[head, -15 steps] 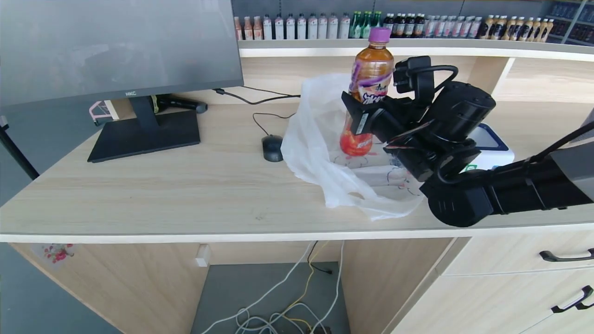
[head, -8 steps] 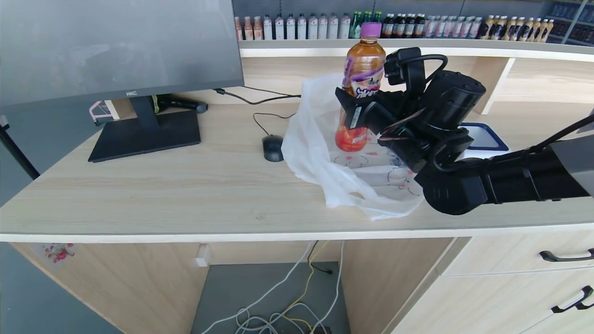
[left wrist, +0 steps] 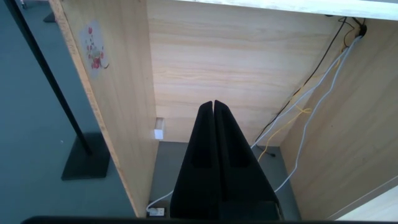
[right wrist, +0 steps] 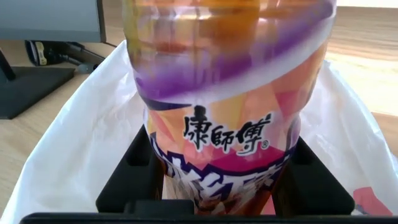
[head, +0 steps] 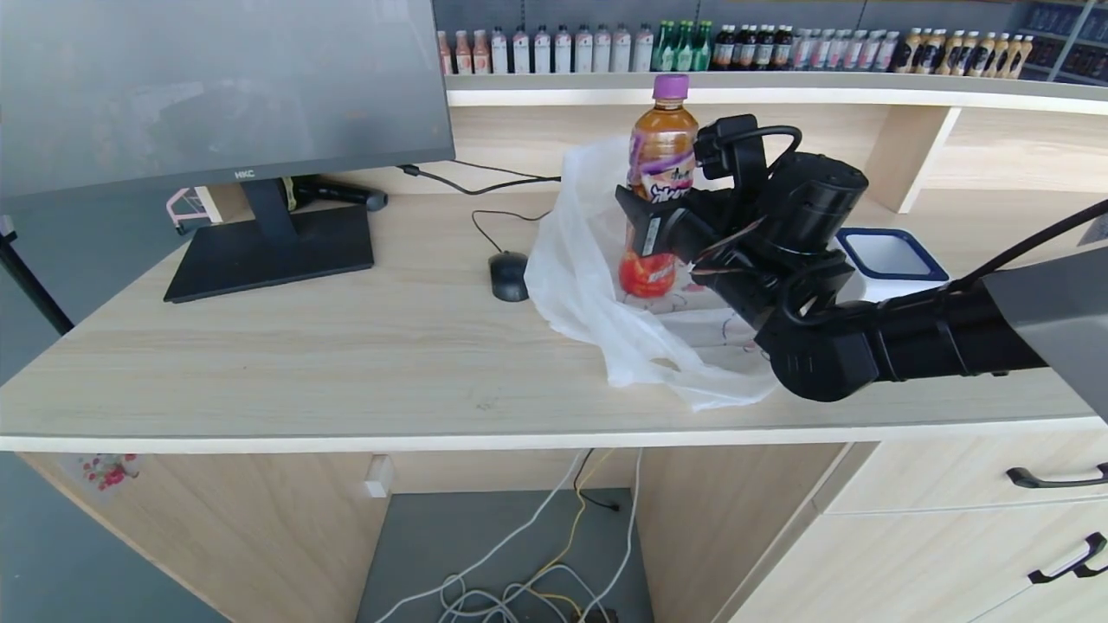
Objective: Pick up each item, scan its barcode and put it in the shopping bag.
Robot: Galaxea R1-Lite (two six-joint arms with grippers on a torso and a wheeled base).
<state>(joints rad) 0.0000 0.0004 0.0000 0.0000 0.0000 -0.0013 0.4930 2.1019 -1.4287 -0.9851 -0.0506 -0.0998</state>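
The right arm (head: pixel 909 346) is black: glossy rounded joint housings just behind the hand, then a matte cylindrical forearm ending at a grey panel (head: pixel 1060 311) farthest from it. A black cable (head: pixel 783 137) loops over the boxy wrist mount, with thin reddish wires (head: pixel 736 247) beside it. The right gripper (head: pixel 662 216) has blocky black fingers, one bearing a white label (head: pixel 652 237). The left gripper (left wrist: pixel 213 112) has flat, tapered black fingers.

Orange bottle (head: pixel 661 160) with purple swirls; translucent white shopping bag (head: pixel 578 260) with pink print.
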